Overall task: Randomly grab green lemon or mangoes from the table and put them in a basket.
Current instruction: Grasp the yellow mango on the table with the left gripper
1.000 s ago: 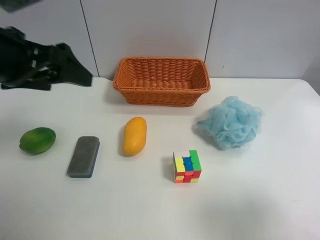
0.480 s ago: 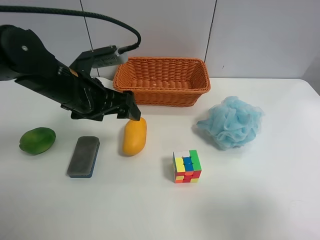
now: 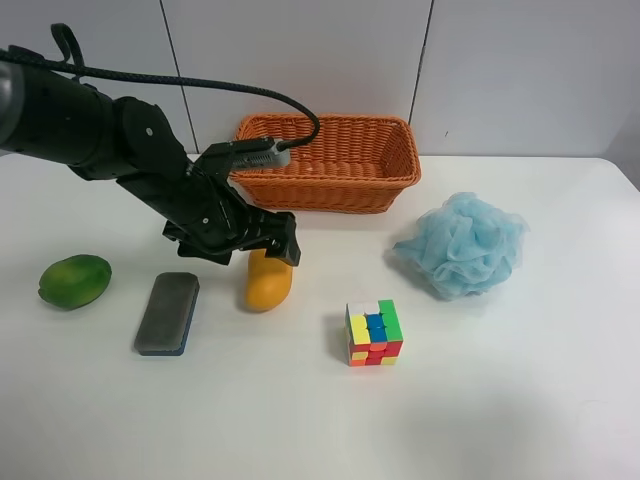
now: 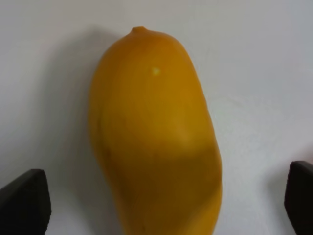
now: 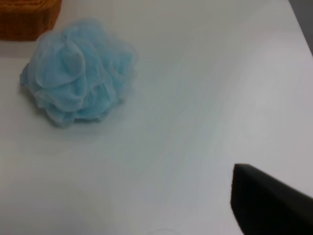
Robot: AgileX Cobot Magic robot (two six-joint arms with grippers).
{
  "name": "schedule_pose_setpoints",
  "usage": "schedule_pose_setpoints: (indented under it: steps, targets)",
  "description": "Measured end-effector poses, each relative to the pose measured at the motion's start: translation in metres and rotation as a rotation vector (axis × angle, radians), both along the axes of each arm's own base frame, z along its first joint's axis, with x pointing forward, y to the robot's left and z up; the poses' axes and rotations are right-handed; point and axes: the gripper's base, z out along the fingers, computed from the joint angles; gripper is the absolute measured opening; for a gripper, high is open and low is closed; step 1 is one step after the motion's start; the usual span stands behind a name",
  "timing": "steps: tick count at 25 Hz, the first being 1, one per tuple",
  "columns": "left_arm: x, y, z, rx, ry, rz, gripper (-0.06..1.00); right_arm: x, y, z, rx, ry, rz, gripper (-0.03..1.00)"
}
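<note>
The yellow-orange mango (image 3: 268,285) lies on the white table in front of the wicker basket (image 3: 325,190). My left gripper (image 3: 266,250) hangs low over the mango's far end, partly hiding it. In the left wrist view the mango (image 4: 151,132) fills the middle, and the left gripper (image 4: 161,200) is open, with one fingertip on each side and apart from the fruit. The green lemon (image 3: 75,281) lies at the exterior high view's left, untouched. The basket is empty. Of the right gripper only a dark finger (image 5: 269,208) shows, over bare table.
A grey eraser block (image 3: 168,312) lies between the green lemon and the mango. A colour cube (image 3: 373,332) stands in front of and to the right of the mango. A fluffy light-blue mesh ball (image 3: 462,244) sits right of the basket, and it also shows in the right wrist view (image 5: 78,78).
The left arm has swung in from the far left edge and come down over the mango's far end. The fruits, eraser, cube and ball have not moved.
</note>
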Motion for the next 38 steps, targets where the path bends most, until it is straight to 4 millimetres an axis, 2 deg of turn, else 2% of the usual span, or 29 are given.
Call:
schedule_pose_setpoints:
  steps: [7, 15, 25, 27, 29, 30, 31, 38]
  targets:
    - [0.006, -0.012, -0.010, -0.007, 0.019, -0.006, 0.95, 0.000, 0.000, 0.000, 0.000, 0.000, 0.000, 0.99]
    - [0.007, -0.014, -0.036, 0.025, 0.071, -0.001, 0.94, 0.000, 0.000, 0.000, 0.000, 0.000, 0.000, 0.99]
    - [0.010, -0.015, -0.037, 0.021, 0.059, 0.003, 0.94, 0.000, 0.000, 0.000, 0.000, 0.000, 0.000, 0.99]
    - [0.010, -0.015, -0.037, 0.021, 0.059, 0.003, 0.90, 0.000, 0.000, 0.000, 0.000, 0.000, 0.000, 0.99]
    - [0.009, -0.015, -0.039, 0.020, 0.067, 0.008, 0.76, 0.000, 0.000, 0.000, 0.000, 0.000, 0.000, 0.99]
    - [0.009, -0.015, -0.040, 0.019, 0.078, 0.009, 0.64, 0.000, 0.000, 0.000, 0.000, 0.000, 0.000, 0.99]
    - [0.008, -0.015, -0.041, 0.017, 0.085, 0.012, 0.62, 0.000, 0.000, 0.000, 0.000, 0.000, 0.000, 0.99]
    - [0.007, -0.015, -0.041, 0.015, 0.101, 0.013, 0.63, 0.000, 0.000, 0.000, 0.000, 0.000, 0.000, 0.99]
